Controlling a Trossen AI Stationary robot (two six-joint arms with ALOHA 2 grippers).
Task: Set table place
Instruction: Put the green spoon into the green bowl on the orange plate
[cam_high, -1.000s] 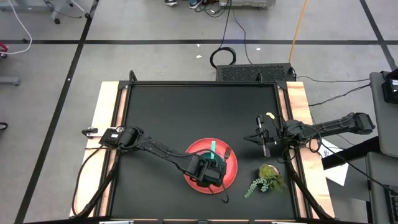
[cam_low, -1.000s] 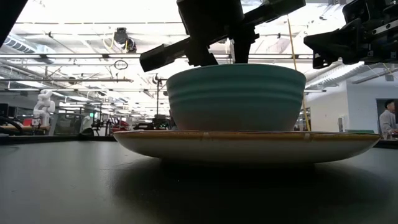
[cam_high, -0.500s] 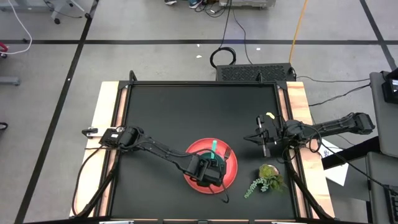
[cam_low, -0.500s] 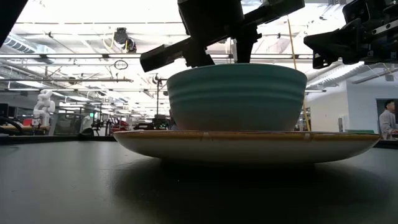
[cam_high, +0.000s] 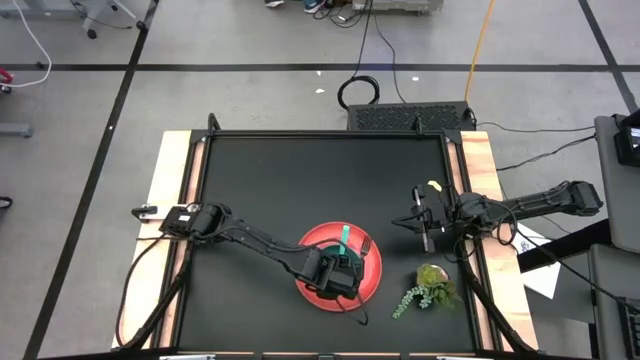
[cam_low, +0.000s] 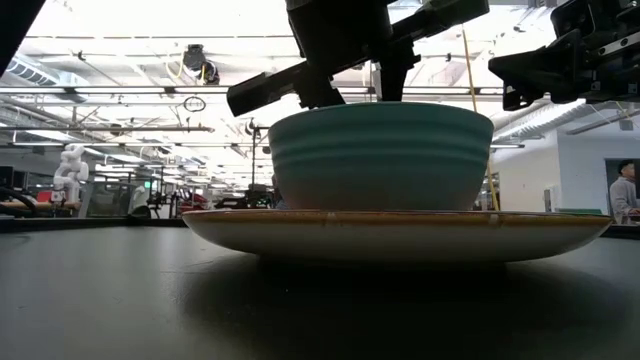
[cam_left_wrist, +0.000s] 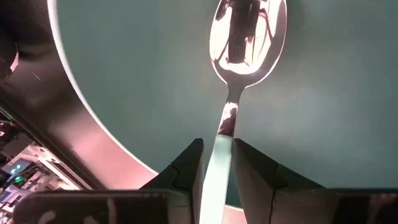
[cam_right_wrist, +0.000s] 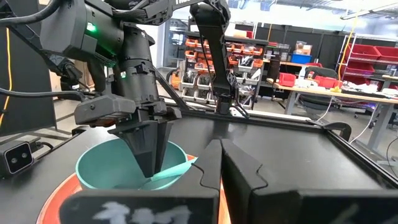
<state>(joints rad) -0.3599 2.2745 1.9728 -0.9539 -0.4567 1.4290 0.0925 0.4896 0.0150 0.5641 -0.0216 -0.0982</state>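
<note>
Hanging directly over the green bowl (cam_high: 343, 270), the left claw (cam_left_wrist: 216, 163) points its fingers straight down into the bowl's hollow. The bowl sits on the red plate (cam_high: 312, 242), which rests on the black counter (cam_high: 300, 180) toward its near edge.

Key relation: the spoon (cam_left_wrist: 245, 43) lies crosswise to the claw, its long axis running from between the fingers down to the bowl's inner surface, scoop end lowest. Whether the scoop already touches the bowl floor cannot be told. Any release would, in my judgement, leave the spoon inside the bowl rather than beside the plate.

Claw state: the left claw is closed to a narrow gap, pinching the pale teal handle on both sides.

The right claw (cam_right_wrist: 219, 163) waits well apart, above the counter's right side, fingers pressed together and empty. A leafy sprig (cam_high: 428, 285) lies near the plate's right.
</note>
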